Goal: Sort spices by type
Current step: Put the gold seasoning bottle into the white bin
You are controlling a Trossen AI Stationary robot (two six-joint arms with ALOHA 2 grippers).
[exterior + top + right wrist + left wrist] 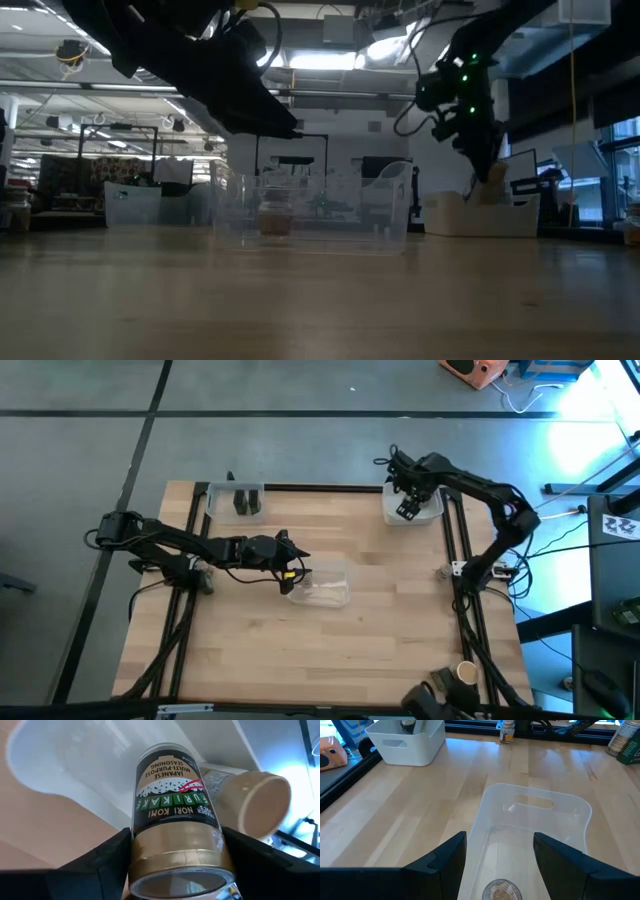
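Observation:
My right gripper (408,508) hangs over the white tray (432,512) at the table's far right and is shut on a spice jar (172,805) with a green Furikake label and a gold lid. A second jar with a tan cap (250,802) stands upright in that tray. My left gripper (296,572) hovers open above the near-left end of the clear tray (330,592) at mid-table. A small grey-brown jar (501,891) stands upright on that tray's floor, below the gap between the fingers, and shows through the wall in the low view (275,217). My right gripper pinches the Furikake jar at its gold lid end (175,855) between the two fingers (102,862), one on each side. The fingers come from above, pointing down and along the jar. The jar is lifted clear and hangs bottom-down below the gripper (494,182) over the white tray.
Another tray (236,500) at the far-left edge holds dark blocky containers. A small jar (441,572) stands by the right edge and a spice jar with a tan lid at the near-right corner. Bare wood fills the near half of the table (300,660).

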